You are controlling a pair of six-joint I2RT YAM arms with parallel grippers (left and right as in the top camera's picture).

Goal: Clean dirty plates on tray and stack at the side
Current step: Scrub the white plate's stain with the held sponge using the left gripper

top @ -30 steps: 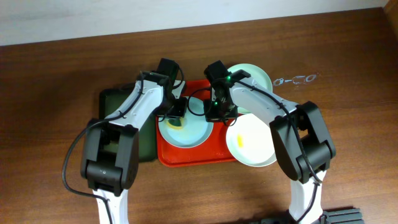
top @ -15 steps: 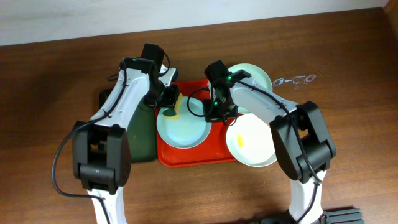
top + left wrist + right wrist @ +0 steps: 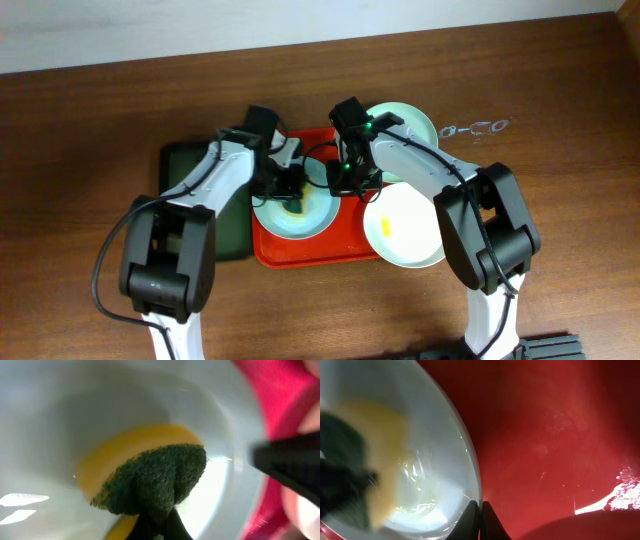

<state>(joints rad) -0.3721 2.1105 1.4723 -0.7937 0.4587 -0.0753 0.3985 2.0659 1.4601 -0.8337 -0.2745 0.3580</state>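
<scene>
A pale blue-green dirty plate [image 3: 312, 216] [image 3: 75, 410] [image 3: 432, 455] lies on the left half of the red tray [image 3: 320, 250] [image 3: 545, 435]. My left gripper [image 3: 289, 187] [image 3: 161, 529] is shut on a yellow sponge with a green scouring face [image 3: 292, 204] [image 3: 155, 472], which presses into the plate's bowl. On that plate's right rim my right gripper [image 3: 346, 182] [image 3: 480, 511] is shut. A second plate [image 3: 405, 228] with a yellow smear overlaps the tray's right edge. A third plate [image 3: 405, 122] sits at the tray's back right.
A dark green tray [image 3: 200, 200] lies directly left of the red one, under my left arm. Brown wooden table [image 3: 90, 150] surrounds everything. A pale wall runs along the back edge.
The left gripper swept with the sponge from the plate's middle to its back-left rim and has come back to the middle. The right gripper has kept its hold on the rim.
</scene>
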